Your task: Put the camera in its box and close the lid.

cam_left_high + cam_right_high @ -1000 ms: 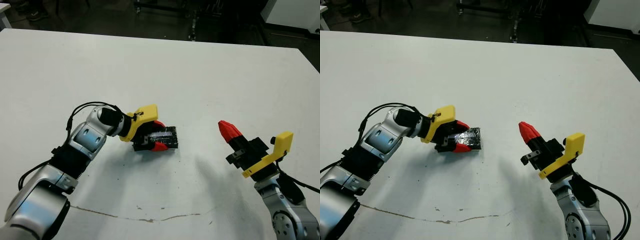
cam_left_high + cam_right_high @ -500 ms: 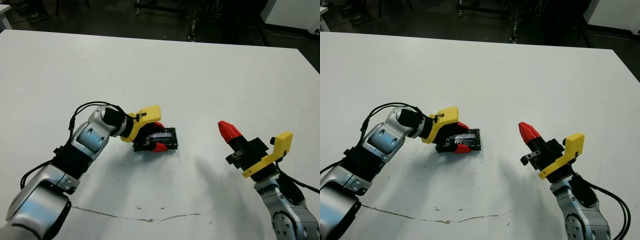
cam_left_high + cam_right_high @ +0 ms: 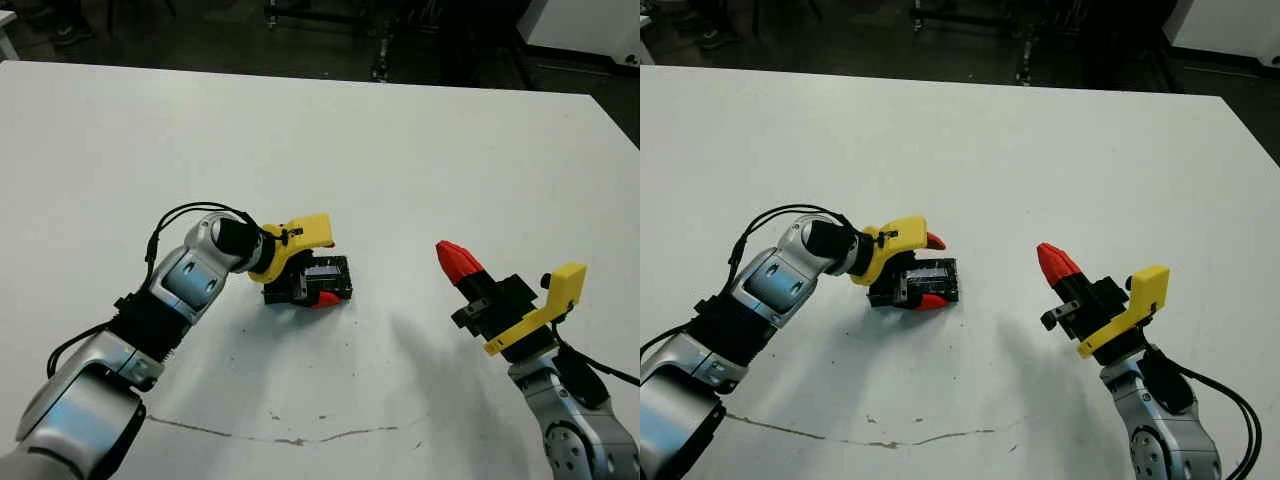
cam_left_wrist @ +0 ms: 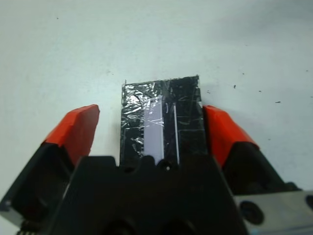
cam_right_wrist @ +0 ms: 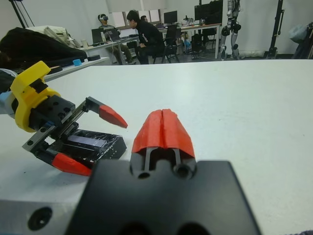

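The lid, a black slab with a crinkly foil surface, lies flat on the white table left of centre. The right wrist view shows it as the top of a low black block. My left gripper is open and straddles it, one red finger a little apart from one long edge and the other finger close against the opposite edge. The box and the camera are hidden. My right gripper is shut on nothing, raised above the table to the right of the lid.
A thin dark scuff line runs across the table near its front edge. Beyond the far edge is dark floor with equipment legs. In the right wrist view, people sit at desks far behind the table.
My left gripper's fingers have spread apart and let go of the lid, which stays flat on the table. The right arm has not moved.
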{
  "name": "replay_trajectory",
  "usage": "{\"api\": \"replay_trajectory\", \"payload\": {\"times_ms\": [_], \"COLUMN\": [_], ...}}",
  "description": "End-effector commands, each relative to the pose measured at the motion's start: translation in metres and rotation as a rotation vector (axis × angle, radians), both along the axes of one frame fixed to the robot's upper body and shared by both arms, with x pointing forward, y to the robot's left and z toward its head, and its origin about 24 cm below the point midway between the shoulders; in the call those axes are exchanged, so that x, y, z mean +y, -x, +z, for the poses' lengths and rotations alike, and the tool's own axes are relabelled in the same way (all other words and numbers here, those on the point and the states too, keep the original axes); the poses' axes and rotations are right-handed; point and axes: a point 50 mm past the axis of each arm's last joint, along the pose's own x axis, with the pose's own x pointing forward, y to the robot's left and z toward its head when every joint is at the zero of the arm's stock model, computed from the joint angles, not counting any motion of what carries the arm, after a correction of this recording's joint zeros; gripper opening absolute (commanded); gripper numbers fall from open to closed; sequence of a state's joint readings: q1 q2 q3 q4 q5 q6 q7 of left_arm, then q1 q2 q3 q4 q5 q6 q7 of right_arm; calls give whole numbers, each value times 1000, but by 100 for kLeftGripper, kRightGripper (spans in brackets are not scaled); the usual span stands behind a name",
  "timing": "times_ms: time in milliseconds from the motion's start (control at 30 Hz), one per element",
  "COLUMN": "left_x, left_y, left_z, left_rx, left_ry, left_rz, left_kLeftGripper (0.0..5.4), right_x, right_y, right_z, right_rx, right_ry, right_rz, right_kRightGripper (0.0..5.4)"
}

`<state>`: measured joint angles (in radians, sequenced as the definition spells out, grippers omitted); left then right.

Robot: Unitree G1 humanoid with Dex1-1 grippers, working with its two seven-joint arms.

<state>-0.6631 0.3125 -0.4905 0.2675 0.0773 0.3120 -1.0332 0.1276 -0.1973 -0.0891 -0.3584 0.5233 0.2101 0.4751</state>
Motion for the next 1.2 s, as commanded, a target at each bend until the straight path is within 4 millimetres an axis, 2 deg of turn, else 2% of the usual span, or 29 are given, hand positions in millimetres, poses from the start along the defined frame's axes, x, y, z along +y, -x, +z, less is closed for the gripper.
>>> {"api": "replay_trajectory", "payload": {"times_ms": [33, 267, 600, 767, 967, 1200], "left_x": [16, 26, 52, 70, 89, 121], "left_y": [14, 18, 33, 44, 54, 60], "left_z": [-40, -31, -13, 0, 7, 15], "left_rx": [86, 77, 120, 128, 107, 40], "left_ry": [-117, -49, 155, 233, 328, 371], "left_rz": [61, 74, 137, 226, 296, 483], "left_kLeftGripper": [539, 539, 539, 539, 539, 539], "right_x": [-2, -2, -2, -1, -1, -1], "right_y": [0, 0, 1, 1, 1, 1], "right_z": [-1, -2, -1, -1, -1, -1], "right_rx": [13, 9, 17, 17, 11, 16], "right_ry": [-1, 7, 2, 0, 0, 2], "right_rz": [-2, -7, -6, -4, -4, 3], "right_kRightGripper": [0, 0, 0, 0, 0, 0]}}
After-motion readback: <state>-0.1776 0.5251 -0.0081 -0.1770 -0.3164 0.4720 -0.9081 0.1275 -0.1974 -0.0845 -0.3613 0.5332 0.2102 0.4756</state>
